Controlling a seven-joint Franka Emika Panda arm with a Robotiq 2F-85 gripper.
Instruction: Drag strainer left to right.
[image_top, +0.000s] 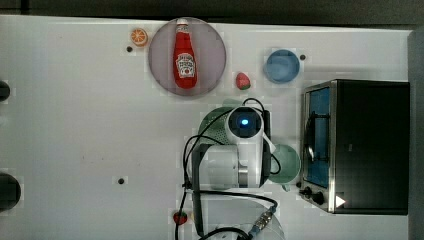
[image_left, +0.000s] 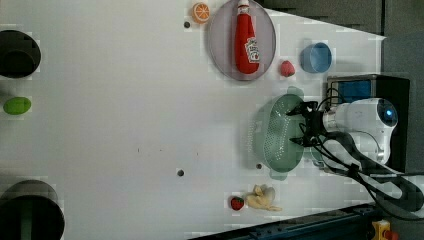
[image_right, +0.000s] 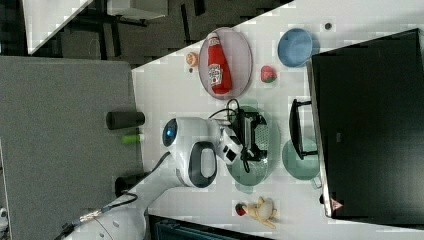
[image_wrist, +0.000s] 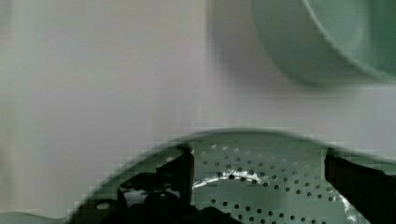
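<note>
Wrist view shows our jaws spread wide inside the strainer (image_wrist: 271, 186), gripper (image_left: 303, 126) low over its bowl, likely so a finger (image_wrist: 180, 172) can hook the wall and drag. One strainer sits mid-table beside one mint cup (image_top: 286, 162), near one toaster oven (image_top: 370, 145); one blue cup (image_top: 281, 65) stands apart.

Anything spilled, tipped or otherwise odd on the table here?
Only one thing: the ketchup bottle lies flat on the grey plate rather than standing. The strainer sits upright, with the open gripper inside it. Nothing looks spilled.
</note>
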